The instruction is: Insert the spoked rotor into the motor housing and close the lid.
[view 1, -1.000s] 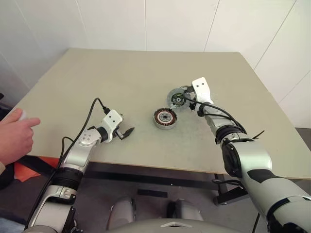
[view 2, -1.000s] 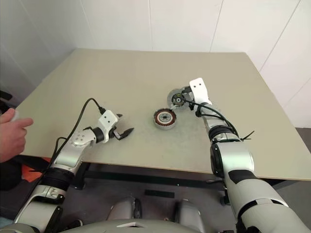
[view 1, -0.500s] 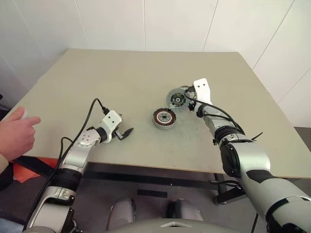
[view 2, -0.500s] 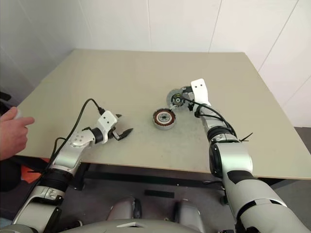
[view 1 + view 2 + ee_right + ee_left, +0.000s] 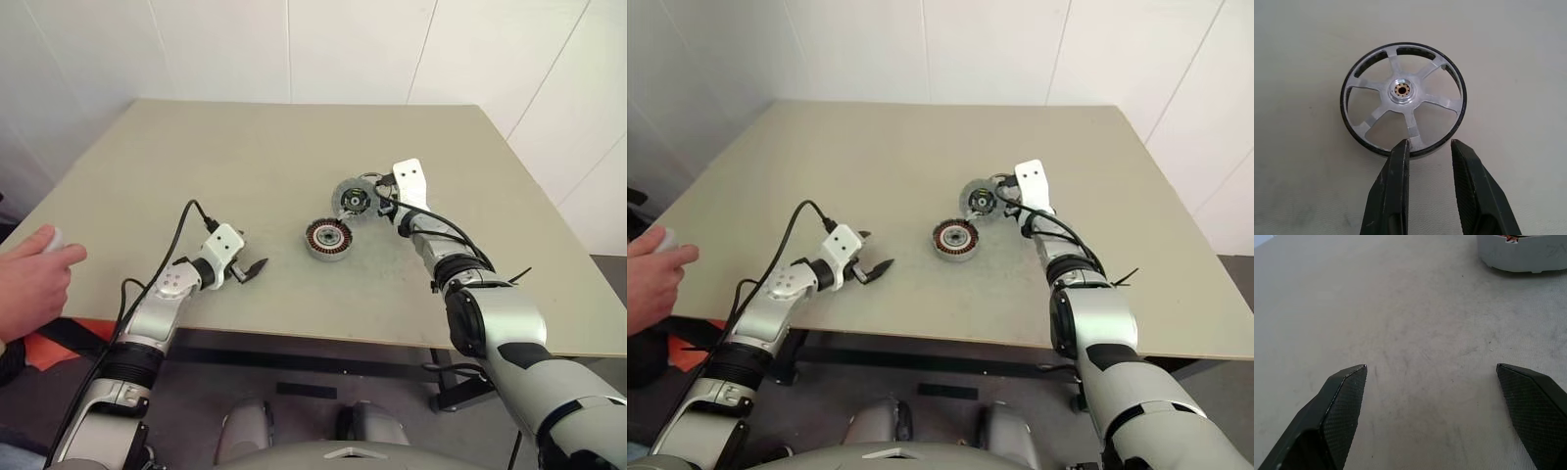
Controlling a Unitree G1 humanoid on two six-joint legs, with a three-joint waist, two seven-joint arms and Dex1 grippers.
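Two claws are over the beige surface [image 5: 196,147]: my left claw [image 5: 253,268] hangs wide open and empty near the front edge, well apart from the parts. My right claw [image 5: 1429,149] has its fingers [image 5: 1396,161] narrowed around the near black rim of the spoked rotor [image 5: 1403,99], which lies just beside the motor housing [image 5: 328,238] with its copper windings facing up.

Looks like a lab or test room rather than a home. Plain white panelled walls [image 5: 294,44] with thin seams, bare of fittings. One beige counter [image 5: 245,157] on a dark metal frame, set into the corner. Motor parts laid out on it: copper-wound motor housing [image 5: 328,237], spoked rotor [image 5: 1403,100]. A person's hand [image 5: 34,279] at the counter's edge.
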